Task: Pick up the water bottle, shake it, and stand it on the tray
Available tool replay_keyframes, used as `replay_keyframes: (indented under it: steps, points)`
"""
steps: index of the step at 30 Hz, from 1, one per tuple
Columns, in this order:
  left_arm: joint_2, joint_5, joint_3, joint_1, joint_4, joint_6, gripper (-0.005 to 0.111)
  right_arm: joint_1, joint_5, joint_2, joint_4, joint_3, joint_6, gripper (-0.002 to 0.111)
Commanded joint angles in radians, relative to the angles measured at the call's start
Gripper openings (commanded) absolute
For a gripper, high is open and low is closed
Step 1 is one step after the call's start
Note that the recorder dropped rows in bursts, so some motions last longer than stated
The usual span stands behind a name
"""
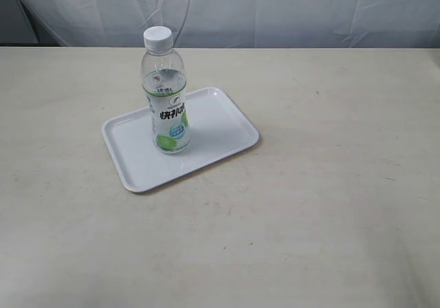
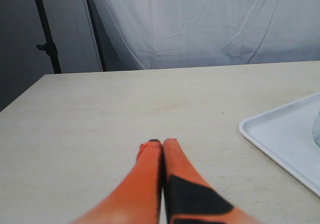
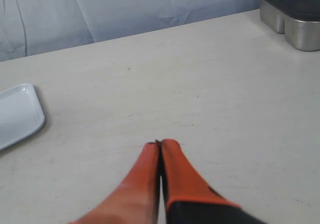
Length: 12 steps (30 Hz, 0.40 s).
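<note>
Where the tray (image 1: 137, 181) lies askew on the bench (image 1: 316, 218), left of centre in the exterior view, the bottle (image 1: 167, 102) stands upright inside the rim, about mid-tray, base flat on the white floor. Its cap (image 1: 157, 37) is on. Its label (image 1: 170, 119) faces the camera: white, green and blue with dark characters. The wall above the label is clear; fill level cannot be read. The bottle is the tray's only load.

At the left end effector (image 2: 160, 143) the orange fingers are pressed together tip to tip, nothing between them, over the bench. The tray (image 2: 280, 134) is near, off to one side and apart from the tips. A sliver of the bottle (image 2: 317, 129) shows at the frame edge, cut off.

At the right end effector (image 3: 160, 144) the fingers are likewise pressed together and hold nothing. One rounded corner of the tray (image 3: 17, 111) is in view, well apart from the tips.

Open bench surface lies between each end effector and the tray.

Farther off in the right wrist view a steel box (image 3: 292, 19) sits on the bench, cut by the frame. It has a dark top with a small orange patch; contents hidden.

Behind the bench hangs a creased white sheet (image 1: 289, 9). The left wrist view also shows a dark pole (image 2: 45, 39) beside the sheet, past the bench edge.
</note>
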Motion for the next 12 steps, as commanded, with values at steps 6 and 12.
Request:
replay_keyframes:
  steps: [6,12]
  points:
    - [-0.005,-0.005,0.002,0.000,0.005,-0.004,0.000,-0.005,-0.009,-0.006,0.016,0.005,-0.004,0.003]
    - [-0.005,-0.005,0.002,0.000,0.005,-0.004,0.000,-0.005,-0.009,-0.006,0.016,0.005,-0.004,0.003]
